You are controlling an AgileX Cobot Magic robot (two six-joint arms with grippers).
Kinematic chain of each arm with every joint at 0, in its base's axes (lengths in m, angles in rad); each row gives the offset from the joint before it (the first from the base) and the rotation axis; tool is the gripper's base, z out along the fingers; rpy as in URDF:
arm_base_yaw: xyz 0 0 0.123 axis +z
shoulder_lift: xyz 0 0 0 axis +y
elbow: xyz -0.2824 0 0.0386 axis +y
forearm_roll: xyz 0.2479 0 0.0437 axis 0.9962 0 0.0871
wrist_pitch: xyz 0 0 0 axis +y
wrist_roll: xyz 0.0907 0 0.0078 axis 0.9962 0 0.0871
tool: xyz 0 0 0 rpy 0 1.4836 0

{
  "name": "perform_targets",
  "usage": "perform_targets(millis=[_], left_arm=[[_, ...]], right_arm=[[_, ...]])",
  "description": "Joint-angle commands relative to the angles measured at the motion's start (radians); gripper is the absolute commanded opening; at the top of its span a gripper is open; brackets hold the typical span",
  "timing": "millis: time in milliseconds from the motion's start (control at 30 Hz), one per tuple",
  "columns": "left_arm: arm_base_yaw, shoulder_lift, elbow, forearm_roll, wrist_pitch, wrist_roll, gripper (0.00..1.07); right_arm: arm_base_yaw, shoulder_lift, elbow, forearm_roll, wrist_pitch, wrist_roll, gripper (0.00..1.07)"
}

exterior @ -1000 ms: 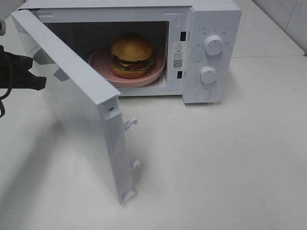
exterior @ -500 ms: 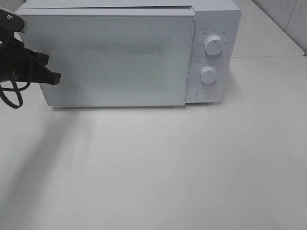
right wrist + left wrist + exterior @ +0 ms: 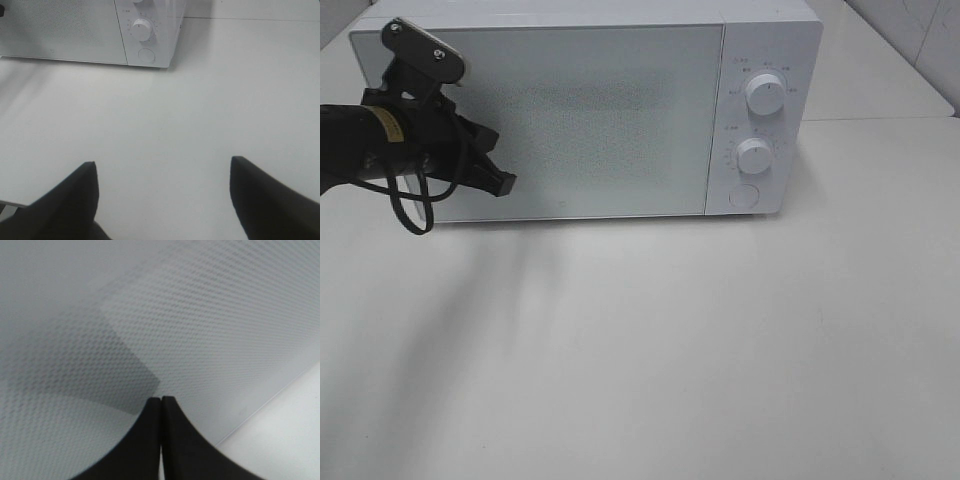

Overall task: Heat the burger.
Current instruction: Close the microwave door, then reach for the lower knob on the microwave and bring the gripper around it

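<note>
At far left, left hand (image 3: 500, 185): fingers pressed together, nothing held, tips against microwave door (image 3: 610, 120). Door sits shut and flush. Burger not visible; judged to be inside behind it. Door-closing step looks done. Next likely: set the controls, upper knob (image 3: 765, 93) or lower knob (image 3: 755, 157), which calls for a pinch and a turn. Right hand (image 3: 162, 164) hangs spread wide over table (image 3: 200, 100), empty, well short of the knobs. One second back: door swung open, burger on pink plate in the cavity.
</note>
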Motion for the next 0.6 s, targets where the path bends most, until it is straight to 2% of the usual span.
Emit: perform_targets(millis=[33, 200, 267, 333, 367, 433, 467, 567, 600], left_arm=[[-0.004, 0.013, -0.08, -0.056, -0.124, -0.01, 0.0], [-0.043, 0.016, -0.111, -0.056, -0.044, -0.01, 0.0], [-0.07, 0.002, -0.111, -0.056, 0.098, -0.01, 0.0], [-0.076, -0.004, -0.111, -0.056, 0.154, -0.01, 0.0], [-0.092, -0.024, -0.111, -0.056, 0.265, -0.01, 0.0], [-0.101, -0.037, -0.111, -0.056, 0.311, -0.01, 0.0], [-0.121, -0.073, -0.111, -0.062, 0.426, -0.01, 0.0], [-0.129, -0.089, -0.111, -0.068, 0.472, -0.01, 0.0], [-0.142, -0.131, -0.111, -0.097, 0.586, -0.01, 0.0]], right_arm=[[-0.004, -0.027, 0.002, 0.006, -0.016, -0.011, 0.7], [-0.004, -0.027, 0.002, 0.006, -0.016, -0.011, 0.7], [-0.004, -0.027, 0.002, 0.006, -0.016, -0.011, 0.7], [-0.004, -0.027, 0.002, 0.006, -0.016, -0.011, 0.7], [-0.004, -0.027, 0.002, 0.006, -0.016, -0.011, 0.7], [-0.004, -0.027, 0.002, 0.006, -0.016, -0.011, 0.7], [-0.004, -0.027, 0.002, 0.006, -0.016, -0.011, 0.7], [-0.004, -0.027, 0.002, 0.006, -0.016, -0.011, 0.7], [-0.004, -0.027, 0.002, 0.006, -0.016, -0.011, 0.7]])
